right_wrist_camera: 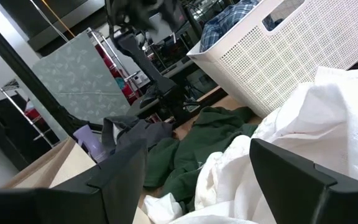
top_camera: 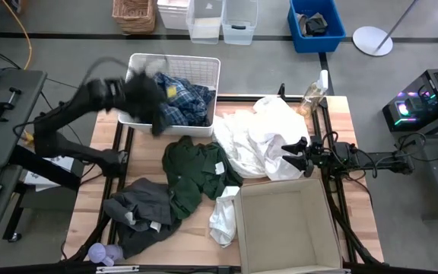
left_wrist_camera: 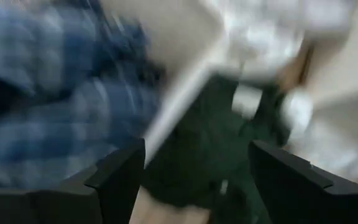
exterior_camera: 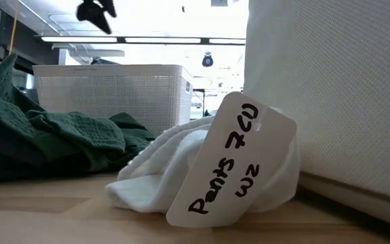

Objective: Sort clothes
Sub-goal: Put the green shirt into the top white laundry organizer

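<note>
A blue-and-white plaid shirt [top_camera: 185, 99] lies in the white slotted basket [top_camera: 207, 65] at the table's far left. My left gripper [top_camera: 157, 114] is open and empty above the basket's near rim; its wrist view [left_wrist_camera: 194, 155] shows the plaid shirt [left_wrist_camera: 48, 106] and the green garment [left_wrist_camera: 210, 137] below. The dark green garment [top_camera: 192, 171] and a dark grey one [top_camera: 147, 209] lie on the table. A heap of white clothes [top_camera: 261, 141] lies at the middle right. My right gripper [top_camera: 289, 154] is open and empty at the heap's right edge [right_wrist_camera: 197, 155].
A beige box [top_camera: 284, 228] stands at the near right. A small white garment [top_camera: 225, 217] with a handwritten tag [exterior_camera: 229, 163] lies against its left wall. A purple object [top_camera: 103, 253] sits at the near left corner, and a bottle [top_camera: 312, 93] at the far right.
</note>
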Robot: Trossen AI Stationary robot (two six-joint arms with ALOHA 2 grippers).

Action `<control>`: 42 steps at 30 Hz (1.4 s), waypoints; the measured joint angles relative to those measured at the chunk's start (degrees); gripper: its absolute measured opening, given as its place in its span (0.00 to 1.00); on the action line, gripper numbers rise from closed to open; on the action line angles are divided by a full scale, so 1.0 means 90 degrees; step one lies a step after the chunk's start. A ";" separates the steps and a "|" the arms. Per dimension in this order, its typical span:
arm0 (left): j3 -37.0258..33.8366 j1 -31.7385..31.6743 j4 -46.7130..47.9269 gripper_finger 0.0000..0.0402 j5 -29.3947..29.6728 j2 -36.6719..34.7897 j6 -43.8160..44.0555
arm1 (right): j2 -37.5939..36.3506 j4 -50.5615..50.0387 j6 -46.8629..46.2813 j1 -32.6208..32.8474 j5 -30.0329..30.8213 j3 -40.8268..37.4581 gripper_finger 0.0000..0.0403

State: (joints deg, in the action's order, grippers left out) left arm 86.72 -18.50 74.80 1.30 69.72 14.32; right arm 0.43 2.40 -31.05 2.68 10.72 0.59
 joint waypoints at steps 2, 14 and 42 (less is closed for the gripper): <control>-0.0383 0.0987 -0.0070 0.68 0.0447 -0.0155 0.0474 | 0.0000 -0.0001 0.0000 -0.0002 0.0000 0.0001 0.69; -0.2650 0.3330 -0.1976 0.68 0.1387 0.0960 0.1516 | 0.0000 0.0001 0.0000 -0.0002 0.0000 0.0001 0.69; -0.1288 0.2092 -0.1716 0.68 0.0800 0.5404 -0.0291 | 0.0000 0.0000 0.0000 -0.0001 0.0000 -0.0001 0.69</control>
State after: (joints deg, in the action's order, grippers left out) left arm 75.13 0.33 59.36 8.50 118.35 11.71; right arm 0.43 2.40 -31.05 2.67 10.72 0.59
